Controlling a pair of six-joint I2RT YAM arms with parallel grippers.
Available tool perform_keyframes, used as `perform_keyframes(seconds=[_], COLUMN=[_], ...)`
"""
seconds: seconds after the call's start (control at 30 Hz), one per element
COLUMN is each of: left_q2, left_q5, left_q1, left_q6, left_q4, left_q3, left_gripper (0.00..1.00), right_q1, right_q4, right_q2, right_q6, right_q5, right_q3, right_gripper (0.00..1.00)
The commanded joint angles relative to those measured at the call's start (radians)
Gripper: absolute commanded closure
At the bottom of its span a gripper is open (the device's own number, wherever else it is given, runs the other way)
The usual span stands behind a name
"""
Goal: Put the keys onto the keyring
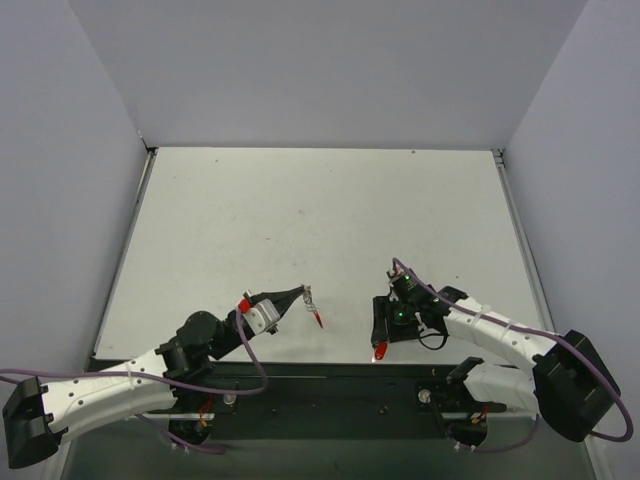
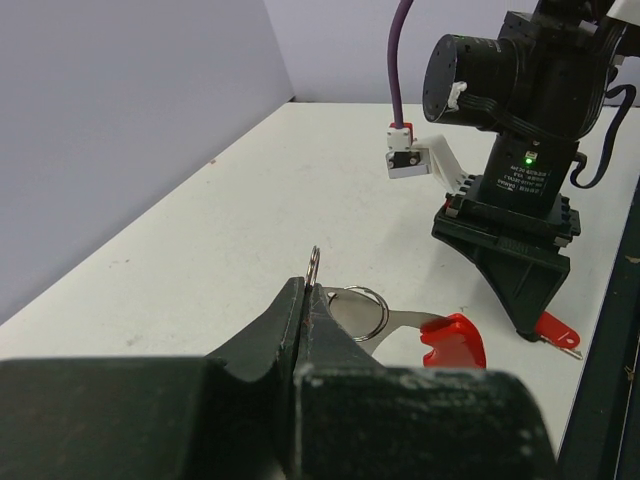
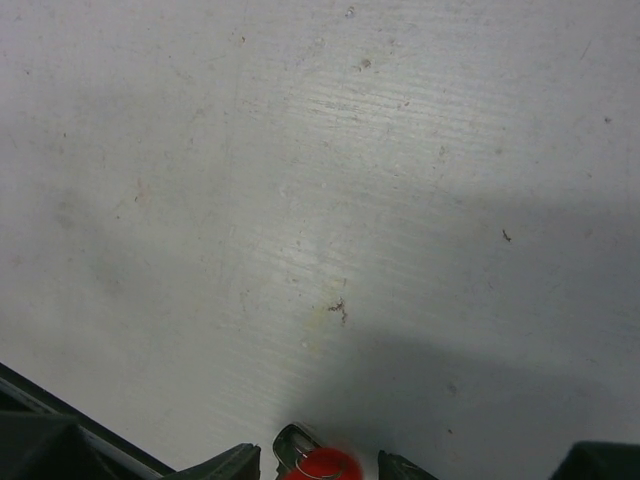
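My left gripper is shut on a thin silver keyring that pokes up edge-on from the fingertips. Just beyond the fingertips a second wire loop lies against a key with a silver shaft and red head. That key hangs below the gripper in the top view. I cannot tell how it is linked to the loop. My right gripper points down at the table, open. A second red-headed key with a small wire loop lies between its fingers. This key also shows in the top view.
The two grippers are close together near the table's front edge. A black rail runs along that edge. The right arm's wrist and purple cable stand just beyond the left gripper. Grey walls enclose the white table on three sides.
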Motion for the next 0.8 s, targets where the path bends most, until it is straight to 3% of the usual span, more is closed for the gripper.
perform_keyframes(seconds=[0.0, 0.13, 0.27, 0.4, 0.77], left_q2=[-0.009, -0.006, 0.001, -0.001, -0.021], left_q5=[0.002, 0.000, 0.002, -0.001, -0.009], left_q1=[0.001, 0.003, 0.003, 0.003, 0.003], left_q6=[-0.013, -0.011, -0.011, -0.011, -0.014], left_q4=[0.074, 0.075, 0.078, 0.077, 0.048], left_q3=[0.013, 0.013, 0.014, 0.013, 0.011], left_gripper=[1.00, 1.00, 1.00, 1.00, 1.00], right_q1=[0.019, 0.029, 0.032, 0.036, 0.037], right_q4=[0.021, 0.044, 0.064, 0.070, 0.044], right_q2=[0.015, 0.020, 0.028, 0.031, -0.020], right_q6=[0.022, 0.034, 0.037, 0.036, -0.026], right_q5=[-0.020, -0.014, -0.019, -0.017, 0.008], right_q3=[-0.030, -0.051, -0.057, -0.051, 0.096], right_gripper=[0.54, 0.61, 0.84, 0.97, 1.00])
